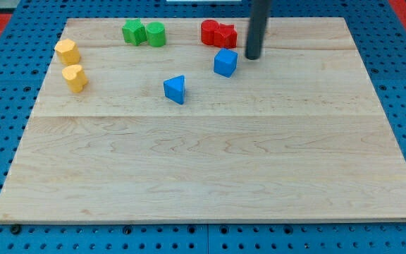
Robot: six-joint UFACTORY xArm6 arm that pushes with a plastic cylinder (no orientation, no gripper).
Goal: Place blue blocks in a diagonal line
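Now my tip [253, 57] rests on the counter [210, 176] just at two o'clock of the blue cube [225, 63], apart from it; there is no hand, nothing held. The blue wedge [175, 89] lies at its eight o'clock, already slanting. Next probably only a slight nudge.

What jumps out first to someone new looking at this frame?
The dark rod, my tip touching down near the view's top, just right of the blue cube. A blue triangular block sits lower left of the cube. Green, red and yellow pairs line the wooden board's top and left.
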